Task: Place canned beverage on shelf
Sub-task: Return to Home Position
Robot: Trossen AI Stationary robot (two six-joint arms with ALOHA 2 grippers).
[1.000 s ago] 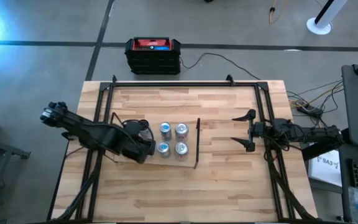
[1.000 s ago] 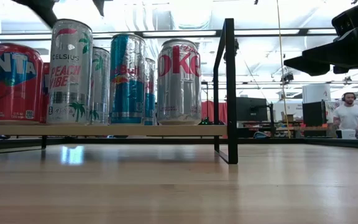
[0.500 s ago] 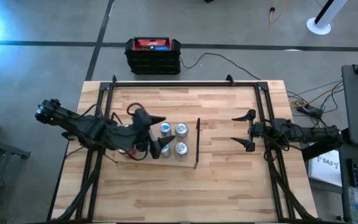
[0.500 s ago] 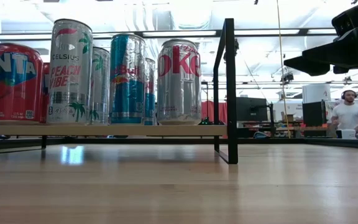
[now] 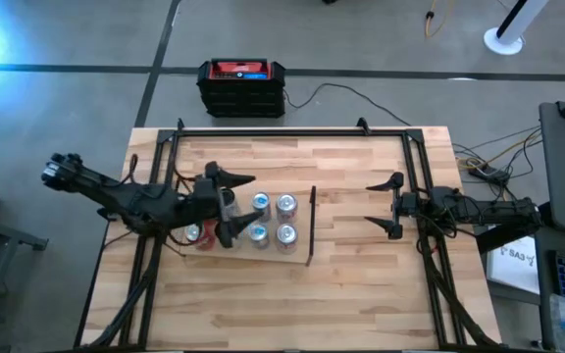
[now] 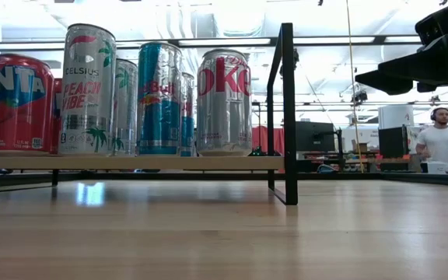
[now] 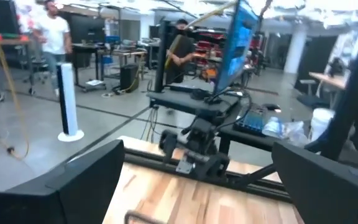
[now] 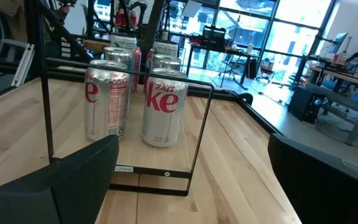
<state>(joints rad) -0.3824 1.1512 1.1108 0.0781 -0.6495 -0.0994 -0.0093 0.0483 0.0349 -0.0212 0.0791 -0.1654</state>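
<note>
**Step in hand: return of the arms to home.**

The left gripper point(image 5: 243, 208) hangs over the left half of the shelf point(image 6: 169, 162). The shelf is a flat rectangular pale wooden board with a thin black upright bar point(image 6: 288, 109) at its right short edge. The left gripper's fingers are spread wide and hold nothing. The right gripper point(image 5: 385, 206) waits at the table's right side, well apart from the shelf, fingers equally wide and empty.

Recommended procedure:
1. No need to raise the left gripper first. The fingers are well above the can tops, so sideways travel at this height clears the cans.
2. Retract it toward the table's left edge, clear of the black metal frame rails point(image 5: 160, 176).
3. Leave the fingers spread; closing them above the cans gains nothing.

**Count.** Every can in view stands upright on the shelf.
- Red Fanta can point(image 6: 18, 101): one, with a red sliver behind it, probably a second.
- White-and-pink Celsius cans point(image 6: 88, 89): two.
- Blue cans point(image 6: 159, 97): two.
- Silver Diet Coke cans point(image 8: 163, 106): two.
- Shelf: one.

The high view shows four tops plainly; the left gripper covers most of the rest.
</note>
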